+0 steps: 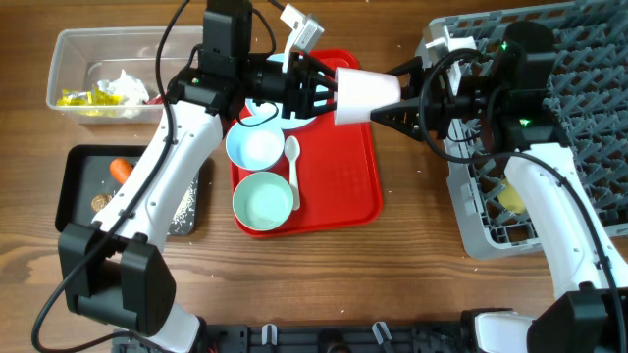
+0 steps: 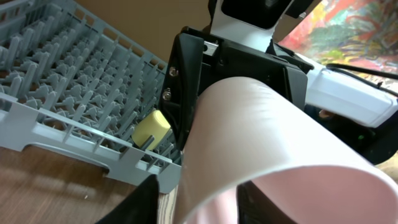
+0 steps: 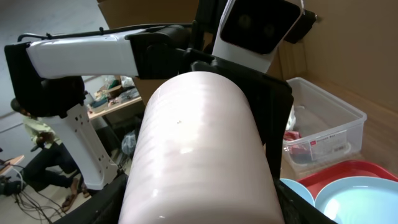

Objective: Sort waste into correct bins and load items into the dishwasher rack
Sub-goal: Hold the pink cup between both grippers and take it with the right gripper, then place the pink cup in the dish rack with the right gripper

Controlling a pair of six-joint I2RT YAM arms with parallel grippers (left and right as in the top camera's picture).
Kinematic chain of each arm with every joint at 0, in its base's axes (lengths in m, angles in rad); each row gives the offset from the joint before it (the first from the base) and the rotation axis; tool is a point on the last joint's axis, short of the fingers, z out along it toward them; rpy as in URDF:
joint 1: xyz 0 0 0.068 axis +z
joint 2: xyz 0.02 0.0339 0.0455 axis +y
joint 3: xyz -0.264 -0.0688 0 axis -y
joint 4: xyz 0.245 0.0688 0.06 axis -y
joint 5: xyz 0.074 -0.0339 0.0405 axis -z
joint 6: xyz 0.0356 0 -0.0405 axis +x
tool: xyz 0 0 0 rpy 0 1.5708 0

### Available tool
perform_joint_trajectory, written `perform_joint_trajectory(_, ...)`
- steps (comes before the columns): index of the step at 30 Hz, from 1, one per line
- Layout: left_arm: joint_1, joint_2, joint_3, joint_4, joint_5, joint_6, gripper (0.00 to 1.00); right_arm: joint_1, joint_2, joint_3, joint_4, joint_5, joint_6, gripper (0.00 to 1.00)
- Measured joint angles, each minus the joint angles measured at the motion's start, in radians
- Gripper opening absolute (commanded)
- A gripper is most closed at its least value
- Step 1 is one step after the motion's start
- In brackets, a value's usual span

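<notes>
The pink cup [image 1: 365, 95] hangs sideways in the air between both arms, above the red tray's right edge. My right gripper [image 1: 391, 98] is shut on its narrow base end, with a finger on each side [image 3: 199, 211]. My left gripper [image 1: 329, 93] is at the rim, with one finger inside the cup and one outside [image 2: 205, 205]. A gap shows beside its outer finger, so it looks open. The grey dishwasher rack [image 1: 589, 118] stands at the right with the yellow cup [image 1: 510, 196] in it; both also show in the left wrist view [image 2: 74, 81] [image 2: 151, 129].
The red tray [image 1: 343, 186] holds two blue-green bowls [image 1: 255, 147] [image 1: 263, 199] and the white spoon [image 1: 292, 167]. The clear tub [image 1: 74, 49] holds a yellow wrapper [image 1: 78, 98] and tissue [image 1: 123, 86]. The black tray [image 1: 74, 196] holds the carrot [image 1: 121, 169], the brown lump [image 1: 100, 202] and rice [image 1: 184, 206].
</notes>
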Motion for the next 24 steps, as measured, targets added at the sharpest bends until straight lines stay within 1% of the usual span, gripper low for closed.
perform_joint_trajectory(3,0.0,0.0,0.0,-0.009,0.003,0.001,0.48,-0.019,0.0,0.0,0.0,0.0,0.0,0.5)
perform_joint_trajectory(11,0.0,0.0,0.0,-0.013,0.002,0.001,0.49,-0.173,0.0,0.0,-0.005,-0.009,0.004,0.51)
perform_joint_trajectory(13,0.005,0.0,0.0,-0.017,-0.014,0.001,0.49,-0.22,0.0,0.001,-0.072,0.017,0.006,0.51)
perform_joint_trajectory(14,0.009,0.0,0.0,-0.023,-0.029,0.001,0.49,-0.238,0.0,0.001,-0.139,0.072,0.006,0.51)
perform_joint_trajectory(16,0.026,0.0,0.001,-0.079,-0.148,0.001,0.49,-0.244,0.0,0.003,-0.252,0.209,0.011,0.53)
perform_joint_trajectory(18,0.028,0.0,0.001,-0.149,-0.335,-0.006,0.51,-0.244,0.0,0.002,-0.351,0.359,0.018,0.52)
perform_joint_trajectory(21,0.01,0.006,0.001,-0.224,-0.662,-0.018,0.52,-0.244,0.001,0.01,-0.499,0.585,0.063,0.5)
perform_joint_trajectory(23,-0.023,0.038,0.001,-0.235,-0.809,-0.022,0.52,-0.244,0.002,0.094,-0.672,0.71,0.08,0.51)
perform_joint_trajectory(24,-0.037,0.066,0.001,-0.237,-0.863,-0.022,0.51,-0.244,0.002,0.178,-0.758,0.799,0.082,0.51)
